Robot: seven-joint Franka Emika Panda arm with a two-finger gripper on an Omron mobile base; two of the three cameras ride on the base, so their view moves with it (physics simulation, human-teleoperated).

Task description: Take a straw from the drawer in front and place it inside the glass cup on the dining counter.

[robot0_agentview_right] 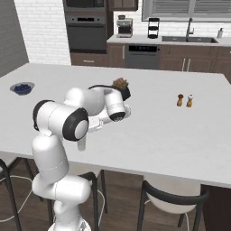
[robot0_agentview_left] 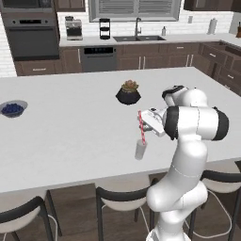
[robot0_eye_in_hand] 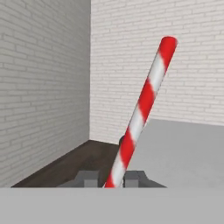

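The red and white striped straw (robot0_agentview_left: 140, 127) stands nearly upright with its lower end inside the glass cup (robot0_agentview_left: 140, 149), near the front edge of the white dining counter (robot0_agentview_left: 70, 132). My gripper (robot0_agentview_left: 145, 121) reaches in from the right at the straw's upper half. In the hand view the straw (robot0_eye_in_hand: 140, 113) leans up and to the right from between my two fingertips, and the gripper (robot0_eye_in_hand: 113, 178) sits slightly open around it. From the right base my arm covers only the top of the glass cup (robot0_agentview_right: 81, 144). The drawer is out of view.
A dark plant pot (robot0_agentview_left: 128, 93) stands behind the cup, and a blue-filled bowl (robot0_agentview_left: 12, 108) sits at the counter's far left. Two small shakers (robot0_agentview_right: 185, 100) stand to the right. Dark stools (robot0_agentview_left: 122, 197) line the near edge.
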